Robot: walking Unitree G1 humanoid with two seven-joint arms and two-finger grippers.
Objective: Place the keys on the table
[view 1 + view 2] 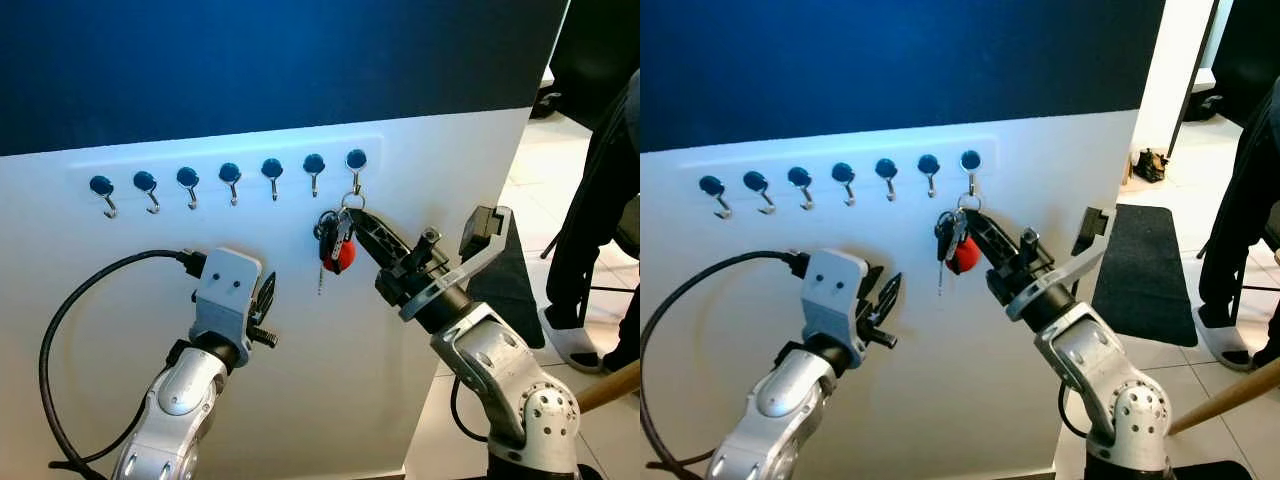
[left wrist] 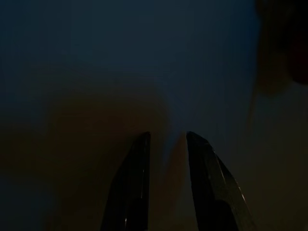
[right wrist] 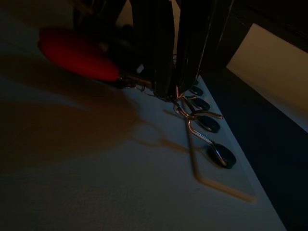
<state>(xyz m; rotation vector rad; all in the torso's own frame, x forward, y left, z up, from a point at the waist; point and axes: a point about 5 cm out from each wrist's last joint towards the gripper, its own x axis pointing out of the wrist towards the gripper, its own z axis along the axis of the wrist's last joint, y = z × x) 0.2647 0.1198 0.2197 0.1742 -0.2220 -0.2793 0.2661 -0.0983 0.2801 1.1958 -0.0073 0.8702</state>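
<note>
A bunch of keys [image 1: 330, 240] with a red fob [image 1: 342, 257] hangs against the white wall from the rightmost blue-capped hook [image 1: 356, 160]. My right gripper [image 1: 352, 216] reaches up from the lower right and is shut on the keys just below the hook. In the right wrist view its fingertips [image 3: 163, 82] pinch the key ring [image 3: 185, 109], with the red fob [image 3: 77, 60] beside them. My left gripper [image 1: 265, 298] is held up close to the wall, lower and to the left of the keys. Its fingers [image 2: 137, 183] stand slightly apart with nothing between them.
Several empty hooks [image 1: 230, 175] run leftwards along the white wall [image 1: 300, 380], under a dark blue band. A black cable [image 1: 60, 330] loops at the left. On the right are a dark floor mat [image 1: 1145, 270], a standing person [image 1: 600, 220] and a wooden stick [image 1: 610, 385].
</note>
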